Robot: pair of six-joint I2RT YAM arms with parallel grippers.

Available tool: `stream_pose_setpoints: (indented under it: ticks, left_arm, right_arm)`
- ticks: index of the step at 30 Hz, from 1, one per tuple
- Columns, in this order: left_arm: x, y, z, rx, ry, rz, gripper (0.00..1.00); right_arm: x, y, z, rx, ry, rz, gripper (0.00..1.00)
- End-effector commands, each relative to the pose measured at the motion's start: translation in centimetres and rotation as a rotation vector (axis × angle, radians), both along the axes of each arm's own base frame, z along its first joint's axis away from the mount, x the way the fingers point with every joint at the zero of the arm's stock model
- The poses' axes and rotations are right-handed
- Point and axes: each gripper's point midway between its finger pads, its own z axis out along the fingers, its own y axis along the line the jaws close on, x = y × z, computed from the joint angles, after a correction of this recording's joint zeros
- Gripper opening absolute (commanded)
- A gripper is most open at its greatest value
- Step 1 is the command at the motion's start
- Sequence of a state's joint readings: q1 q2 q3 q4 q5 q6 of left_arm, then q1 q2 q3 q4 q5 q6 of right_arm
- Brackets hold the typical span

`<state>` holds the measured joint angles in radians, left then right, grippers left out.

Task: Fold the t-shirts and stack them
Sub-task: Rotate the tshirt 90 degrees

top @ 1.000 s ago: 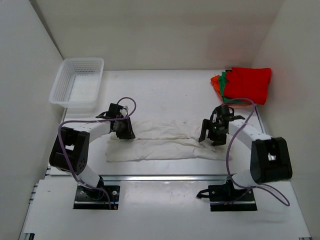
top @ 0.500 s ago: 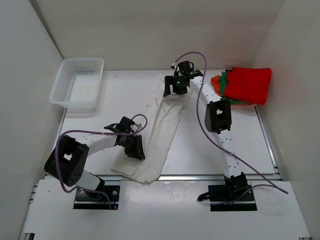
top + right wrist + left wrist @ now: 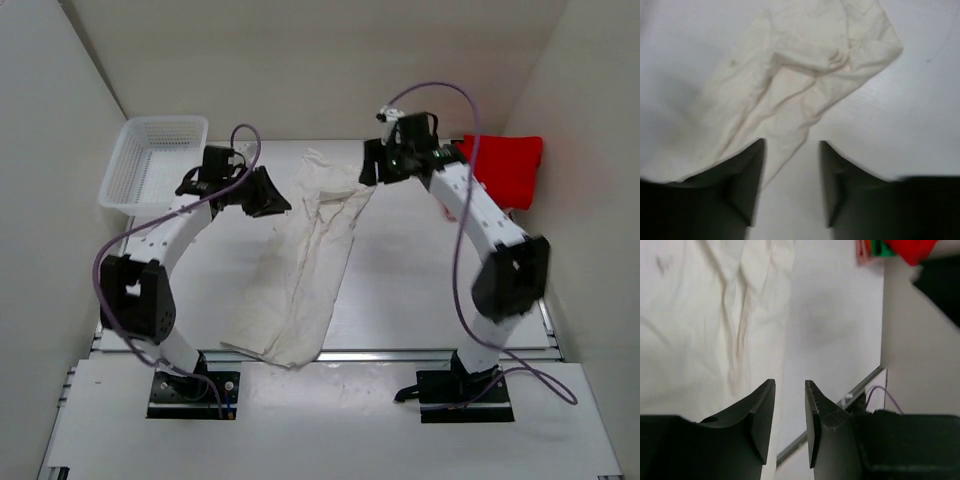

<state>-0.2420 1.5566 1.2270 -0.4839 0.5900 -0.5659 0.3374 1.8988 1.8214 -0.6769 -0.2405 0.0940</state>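
Left gripper [image 3: 790, 387] and right gripper [image 3: 792, 146] were held parted and empty beside the far end of the white t-shirt [image 3: 310, 260], laid far-to-near in the middle, whose far corners were judged best pinched level and folded nearward.

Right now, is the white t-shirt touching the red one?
Apart. The top view shows bare table between the white t-shirt, lying mid-table, and the red t-shirt in the far right corner.
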Motion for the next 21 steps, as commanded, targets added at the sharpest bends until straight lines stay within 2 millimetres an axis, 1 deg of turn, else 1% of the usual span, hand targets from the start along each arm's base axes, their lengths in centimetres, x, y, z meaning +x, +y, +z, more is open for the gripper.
stream_pose_setpoints:
  ticks: [1, 2, 3, 4, 5, 6, 7, 8, 9, 10, 11, 12, 13, 14, 15, 16, 17, 18, 19, 20, 21]
  left_arm:
    - [5.2, -1.4, -0.2, -0.053, -0.003, -0.032, 0.41]
    - [6.6, -1.9, -1.7, -0.055, 0.020, -0.032, 0.40]
    - [8.5, -2.7, -2.9, -0.056, 0.026, -0.033, 0.40]
    - [9.8, -3.6, -4.1, -0.058, 0.039, -0.032, 0.39]
    - [10.4, -4.2, -4.6, -0.064, 0.034, -0.039, 0.38]
    - [12.0, -4.8, -5.2, -0.073, 0.023, -0.035, 0.39]
    - [13.0, -5.7, -6.2, -0.067, 0.022, -0.038, 0.39]
    - [13.8, -6.0, -6.6, -0.059, 0.012, -0.034, 0.39]
    - [14.9, -6.4, -7.5, -0.044, 0.012, -0.030, 0.39]
    - [16.4, -6.8, -8.2, -0.021, -0.012, -0.021, 0.39]
    - [17.1, -6.9, -8.5, 0.007, -0.024, 0.000, 0.40]
    - [18.1, -7.3, -8.9, 0.021, -0.038, 0.008, 0.41]
    - [19.3, -7.4, -9.4, 0.037, -0.046, 0.029, 0.41]
    - [19.8, -7.4, -10.0, 0.056, -0.044, 0.048, 0.41]
    - [20.4, -7.9, -10.5, 0.064, -0.037, 0.043, 0.40]
    - [21.3, -8.1, -11.3, 0.084, -0.024, 0.056, 0.40]
    - [22.7, -8.1, -9.9, 0.099, -0.071, 0.078, 0.41]
    - [22.3, -8.1, -12.8, 0.131, -0.009, 0.075, 0.40]
    - [23.0, -8.2, -13.1, 0.151, -0.012, 0.087, 0.40]
    - [23.8, -8.4, -12.5, 0.145, -0.035, 0.104, 0.40]
    - [24.0, -7.7, -14.2, 0.151, -0.001, 0.118, 0.40]
  right_arm:
    - [-6.4, 2.1, 0.2, 0.121, -0.058, 0.027, 0.32]
    - [-9.1, 2.2, -1.7, 0.121, -0.023, 0.046, 0.18]
    - [-11.1, 4.1, -1.2, 0.171, -0.027, 0.090, 0.14]
    - [-13.9, 5.6, -3.5, 0.175, 0.023, 0.137, 0.08]
    - [-16.3, 7.0, -5.5, 0.176, 0.063, 0.173, 0.05]
    - [-17.7, 7.7, -6.0, 0.196, 0.078, 0.207, 0.04]
    - [-19.7, 9.1, -6.9, 0.227, 0.100, 0.256, 0.03]
    - [-21.9, 10.5, -7.7, 0.262, 0.127, 0.313, 0.02]
    - [-22.7, 11.1, -7.9, 0.281, 0.129, 0.340, 0.02]
    - [-24.4, 12.2, -8.7, 0.288, 0.148, 0.391, 0.02]
    - [-25.9, 12.8, -9.1, 0.304, 0.174, 0.425, 0.02]
    - [-26.3, 13.3, -10.0, 0.303, 0.187, 0.441, 0.02]
    - [-27.3, 14.0, -10.9, 0.318, 0.235, 0.473, 0.02]
    - [-28.2, 14.3, -11.4, 0.323, 0.264, 0.490, 0.03]
    - [-28.5, 14.4, -12.9, 0.300, 0.297, 0.491, 0.02]
    - [-29.4, 14.5, -14.4, 0.263, 0.341, 0.500, 0.03]
    - [-29.4, 14.1, -15.2, 0.222, 0.359, 0.488, 0.03]
    - [-29.9, 13.8, -16.3, 0.183, 0.395, 0.491, 0.03]
    - [-30.2, 12.5, -18.1, 0.130, 0.453, 0.461, 0.03]
    - [-30.5, 11.8, -18.6, 0.100, 0.486, 0.451, 0.02]
    - [-30.4, 10.5, -19.4, 0.075, 0.508, 0.434, 0.02]
